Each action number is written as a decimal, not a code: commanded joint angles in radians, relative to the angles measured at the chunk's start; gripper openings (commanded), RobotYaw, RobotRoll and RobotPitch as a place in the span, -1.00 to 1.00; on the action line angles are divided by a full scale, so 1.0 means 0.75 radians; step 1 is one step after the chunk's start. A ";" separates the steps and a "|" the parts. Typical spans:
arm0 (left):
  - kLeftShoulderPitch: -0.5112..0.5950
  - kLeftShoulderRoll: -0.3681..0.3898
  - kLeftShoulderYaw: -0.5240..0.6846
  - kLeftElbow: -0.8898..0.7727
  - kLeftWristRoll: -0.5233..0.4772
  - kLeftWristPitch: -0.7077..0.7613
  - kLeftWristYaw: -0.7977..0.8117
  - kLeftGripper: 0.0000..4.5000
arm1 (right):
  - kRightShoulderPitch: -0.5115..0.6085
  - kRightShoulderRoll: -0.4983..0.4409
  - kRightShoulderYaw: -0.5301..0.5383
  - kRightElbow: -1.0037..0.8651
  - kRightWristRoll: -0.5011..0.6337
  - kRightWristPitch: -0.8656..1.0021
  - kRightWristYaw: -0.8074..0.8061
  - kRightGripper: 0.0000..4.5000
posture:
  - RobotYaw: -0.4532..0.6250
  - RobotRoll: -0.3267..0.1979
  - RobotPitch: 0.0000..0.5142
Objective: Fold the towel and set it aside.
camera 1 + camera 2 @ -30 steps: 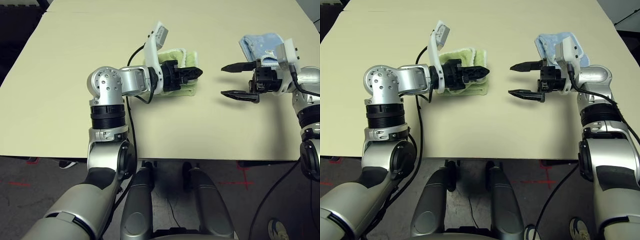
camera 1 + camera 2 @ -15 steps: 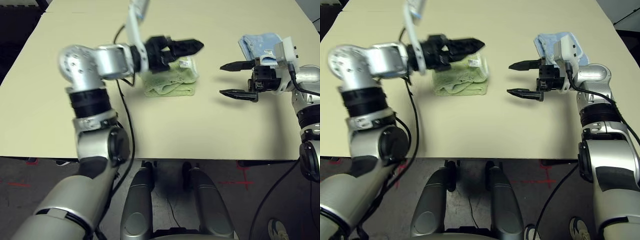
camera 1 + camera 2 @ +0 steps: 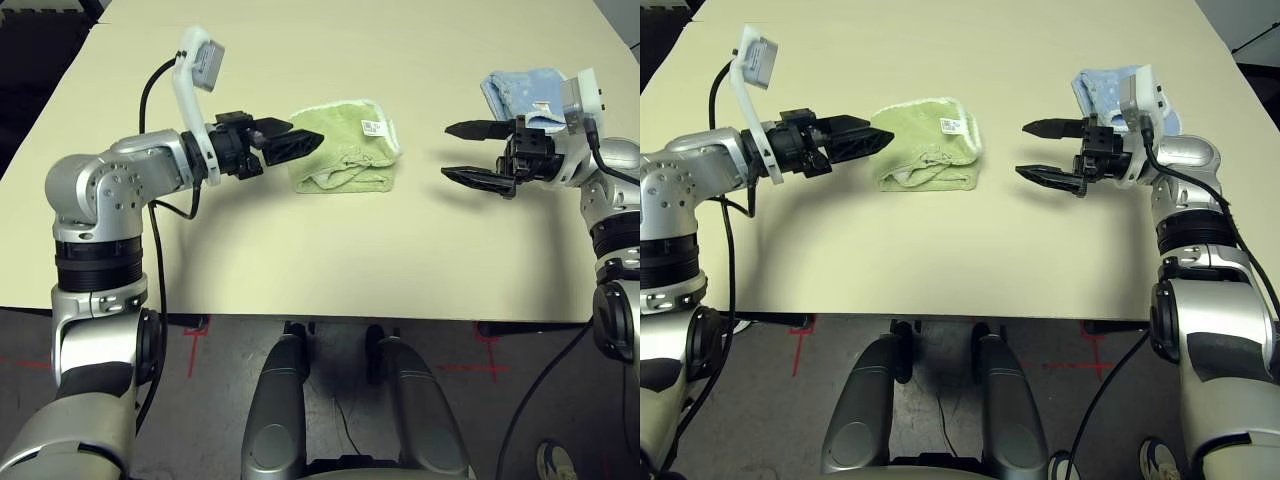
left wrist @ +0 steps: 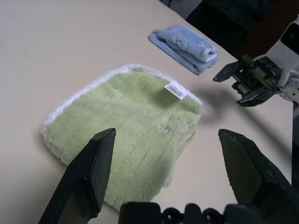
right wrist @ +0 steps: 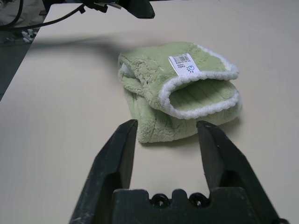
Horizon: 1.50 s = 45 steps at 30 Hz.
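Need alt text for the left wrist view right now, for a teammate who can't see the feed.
A folded light green towel with white edging and a white label lies flat on the beige table, framed between the left gripper's open black fingers. Beyond it lie a smaller folded light blue towel and the right gripper, open and empty.

bright, even overhead light; soft shadows on table (image 3: 320, 250); sharp

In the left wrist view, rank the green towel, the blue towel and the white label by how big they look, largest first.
1. Green towel, by far the largest, though it also lies nearest the camera.
2. Blue towel, much smaller in the picture, but farther off, so its true size is less sure.
3. White label on the green towel, smallest.
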 commanded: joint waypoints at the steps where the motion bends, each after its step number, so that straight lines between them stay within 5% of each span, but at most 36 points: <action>1: 0.037 0.051 -0.079 0.026 0.100 -0.159 -0.111 1.00 | 0.010 0.010 -0.001 -0.036 -0.009 0.022 -0.008 -0.24 | -0.05 0.25 0.10; 6: 0.045 0.069 -0.132 0.091 0.202 -0.336 -0.201 1.00 | 0.027 0.031 -0.005 -0.076 0.000 0.053 -0.025 -1.00 | -0.06 0.25 0.10; 13: 0.068 0.086 -0.227 0.233 0.410 -0.766 -0.376 1.00 | 0.033 0.037 -0.008 -0.107 0.006 0.081 -0.027 -1.00 | -0.05 0.25 0.10; 16: 0.096 0.082 -0.243 0.266 0.459 -0.899 -0.433 0.72 | 0.035 0.038 -0.008 -0.117 0.007 0.087 -0.023 -1.00 | -0.05 0.25 0.10; 26: 0.080 0.056 -0.200 0.300 0.429 -1.019 -0.547 -0.92 | 0.018 0.043 -0.005 -0.095 0.000 0.083 -0.017 -1.00 | -0.04 0.25 0.10; 27: 0.069 0.053 -0.195 0.311 0.429 -1.025 -0.550 -0.97 | 0.010 0.049 -0.007 -0.090 0.002 0.086 -0.021 -1.00 | -0.04 0.25 0.10; 35: -0.055 -0.055 -0.193 0.445 0.478 -1.030 -0.430 -0.97 | -0.100 0.195 0.001 -0.013 -0.009 0.079 -0.098 -1.00 | -0.02 0.25 0.10; 45: -0.156 -0.174 -0.290 0.714 0.653 -1.083 -0.371 -0.97 | -0.189 0.332 0.097 0.194 -0.219 -0.083 -0.324 -1.00 | 0.02 0.25 0.09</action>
